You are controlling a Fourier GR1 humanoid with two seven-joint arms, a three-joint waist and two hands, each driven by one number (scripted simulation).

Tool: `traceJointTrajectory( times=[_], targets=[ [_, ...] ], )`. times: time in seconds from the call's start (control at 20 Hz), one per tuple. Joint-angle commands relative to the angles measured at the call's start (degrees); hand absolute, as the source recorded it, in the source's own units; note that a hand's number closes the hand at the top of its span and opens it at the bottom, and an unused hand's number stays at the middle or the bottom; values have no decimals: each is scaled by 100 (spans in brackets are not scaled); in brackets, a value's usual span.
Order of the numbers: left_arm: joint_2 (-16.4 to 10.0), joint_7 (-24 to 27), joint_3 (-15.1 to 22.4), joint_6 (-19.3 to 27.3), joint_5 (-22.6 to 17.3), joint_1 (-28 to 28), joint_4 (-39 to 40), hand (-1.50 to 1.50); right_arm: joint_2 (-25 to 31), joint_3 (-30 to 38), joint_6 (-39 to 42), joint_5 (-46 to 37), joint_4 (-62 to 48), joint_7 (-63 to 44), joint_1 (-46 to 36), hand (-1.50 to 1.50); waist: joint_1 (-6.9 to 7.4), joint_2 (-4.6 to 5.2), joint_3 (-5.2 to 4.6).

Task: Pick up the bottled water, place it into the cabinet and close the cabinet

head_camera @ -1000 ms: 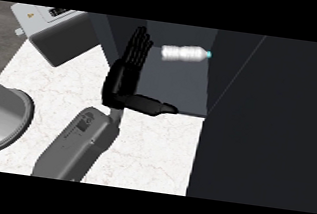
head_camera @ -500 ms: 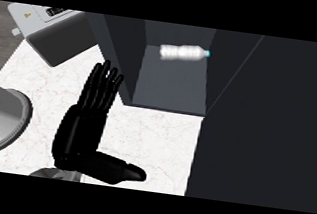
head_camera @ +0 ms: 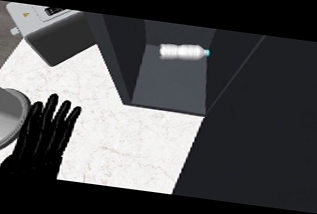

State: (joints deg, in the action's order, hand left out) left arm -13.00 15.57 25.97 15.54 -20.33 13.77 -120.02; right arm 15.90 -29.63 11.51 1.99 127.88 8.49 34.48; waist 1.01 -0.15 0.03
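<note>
Bottled water [head_camera: 184, 53] sideways inside open cabinet [head_camera: 170, 88]

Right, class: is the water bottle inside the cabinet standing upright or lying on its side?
Lying on its side: the bottle shows its full length inside the open cabinet, blue cap toward the view's right.

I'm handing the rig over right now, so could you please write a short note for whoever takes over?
Left hand: open, fingers straight, at the view's lower left over the counter, holding nothing.
Right hand: not in view.
Bottled water: lying on its side inside the cabinet, touched by no hand.
Done: the bottle is placed in the cabinet.
Left: close the cabinet, which stands open; the dark panel at the right is probably its door.
</note>
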Motion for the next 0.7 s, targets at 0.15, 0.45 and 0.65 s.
traceJointTrajectory(
  times=[0.15, 0.45, 0.65],
  targets=[
    [-621, 397, -607, -425, -498, 1405, -1042, -150, 299, -1002, 344, -586, 448, -206, 63, 150, 35, -39, -16],
    [-978, 524, -1176, -1047, -1129, 2144, -1465, -150, -69, -1449, 176, -1116, 593, -818, -498, 150, 116, -26, -20],
    [-1010, 792, -1414, -1404, -1336, 2592, -1411, -150, -290, -1588, 108, -1129, 782, -1234, -581, 150, 173, -30, -26]
  ],
)
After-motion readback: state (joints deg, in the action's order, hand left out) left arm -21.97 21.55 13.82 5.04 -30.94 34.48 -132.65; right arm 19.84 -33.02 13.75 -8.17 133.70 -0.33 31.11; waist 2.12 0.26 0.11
